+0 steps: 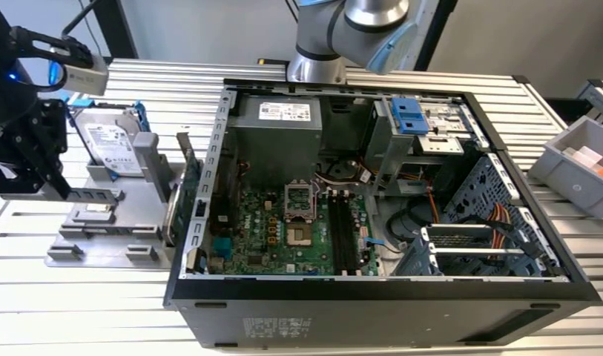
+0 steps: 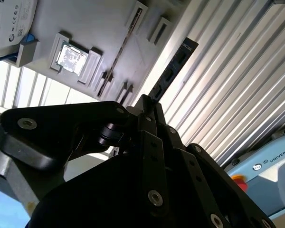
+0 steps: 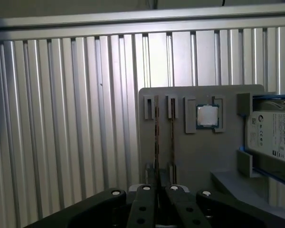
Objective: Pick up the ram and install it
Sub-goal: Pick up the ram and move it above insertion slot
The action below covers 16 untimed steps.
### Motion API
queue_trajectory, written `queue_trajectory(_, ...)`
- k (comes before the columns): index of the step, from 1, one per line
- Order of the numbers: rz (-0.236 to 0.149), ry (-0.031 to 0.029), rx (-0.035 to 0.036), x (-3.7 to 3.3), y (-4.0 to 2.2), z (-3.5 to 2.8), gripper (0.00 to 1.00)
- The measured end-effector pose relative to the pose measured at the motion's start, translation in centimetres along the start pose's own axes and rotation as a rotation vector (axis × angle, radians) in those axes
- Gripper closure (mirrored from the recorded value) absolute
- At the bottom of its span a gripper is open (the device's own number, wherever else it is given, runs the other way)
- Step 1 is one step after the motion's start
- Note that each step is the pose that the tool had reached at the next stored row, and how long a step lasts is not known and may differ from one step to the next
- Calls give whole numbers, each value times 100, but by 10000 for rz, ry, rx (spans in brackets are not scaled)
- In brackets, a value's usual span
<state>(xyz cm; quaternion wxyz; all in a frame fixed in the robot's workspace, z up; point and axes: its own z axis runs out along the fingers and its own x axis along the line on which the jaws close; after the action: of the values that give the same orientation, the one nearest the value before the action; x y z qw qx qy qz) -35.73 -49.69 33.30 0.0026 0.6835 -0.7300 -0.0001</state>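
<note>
1. A ribbed metal tabletop [image 1: 84, 319] carries everything, and its grooves run beneath me in both wrist views.
2. In the middle of it lies an open computer case [image 1: 380, 315]. Its green motherboard [image 1: 271, 230] faces up, and long black slots [image 1: 343, 230] run near to far across the board.
3. My arm [image 1: 356, 22] rises from the tabletop at the far side of the case. My jaws hang at the exterior view's left, above a grey holder [image 3: 199, 156] that sits just beside the case.
4. My jaws are clenched on the ram [image 2: 173, 69]. I grip it near its middle, and the dark stick juts out on both sides of my fingertips [image 2: 149, 118], lifted clear of the holder.
5. In the first wrist view two thin edges run side by side away from my jaws, along the holder's two narrow slots. I cannot tell there which edge is the stick I hold.
6. In the second wrist view another thin stick [image 2: 121, 47] stands on edge in the slot nearest a small square silver chip [image 2: 72, 56].
7. A silver hard drive [image 1: 113, 148] with blue clips stands at the holder's far end, beyond the chip.
8. A grey bin [image 1: 568, 159] sits at the exterior view's right, past the case, with something orange inside.
</note>
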Motion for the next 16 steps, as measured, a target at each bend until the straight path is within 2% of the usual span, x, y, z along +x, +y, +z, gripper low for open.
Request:
queue_trajectory(7, -15, 1, 3, -21, 2, -99, 100)
queue_trajectory(16, -39, 32, 5, -38, 3, -230, 100)
